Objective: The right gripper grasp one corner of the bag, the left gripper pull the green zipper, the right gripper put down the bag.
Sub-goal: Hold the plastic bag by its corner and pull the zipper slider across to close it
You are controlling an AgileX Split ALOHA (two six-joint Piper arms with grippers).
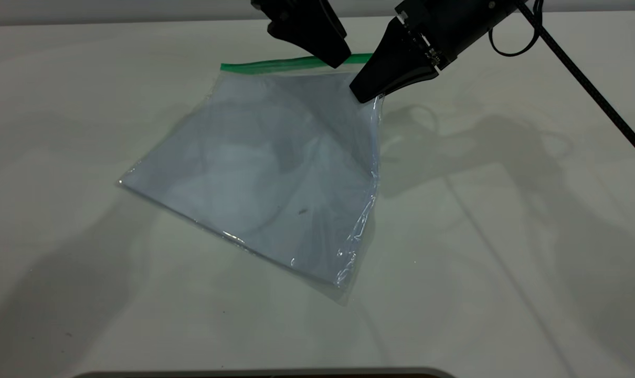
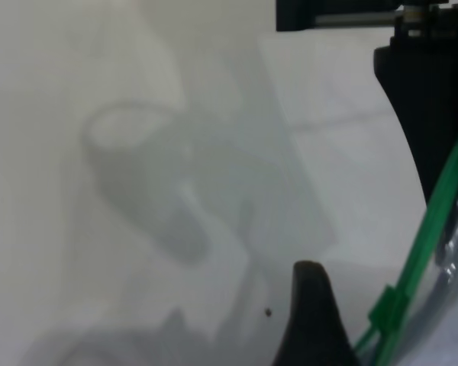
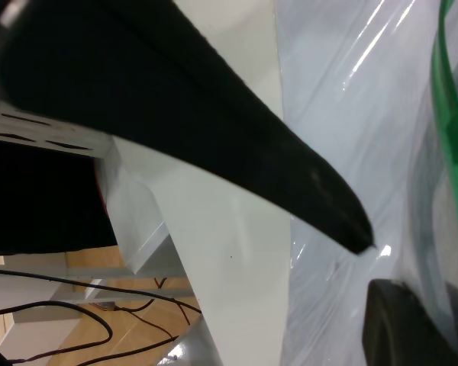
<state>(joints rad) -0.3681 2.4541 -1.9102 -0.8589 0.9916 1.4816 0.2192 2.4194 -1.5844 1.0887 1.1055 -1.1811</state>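
The bag (image 1: 275, 173), a clear pouch with white sheets inside, is lifted at its far right end and slopes down to the table at the near left. The green zipper (image 1: 275, 64) runs along its far edge. My right gripper (image 1: 363, 94) is shut on the bag at the corner where the green strip ends; the corner itself is hidden behind it. In the right wrist view (image 3: 374, 271) the plastic (image 3: 343, 114) lies between its jaws. My left gripper (image 1: 338, 59) hovers at the zipper just left of the right gripper. One finger (image 2: 309, 313) stands beside the slider tab (image 2: 389, 305), apart from it.
The white table (image 1: 506, 236) spreads on all sides of the bag. The right arm's black cable (image 1: 585, 79) runs across the far right. A dark rim (image 1: 265, 374) lies at the near edge. The table edge and floor cables (image 3: 99, 320) show in the right wrist view.
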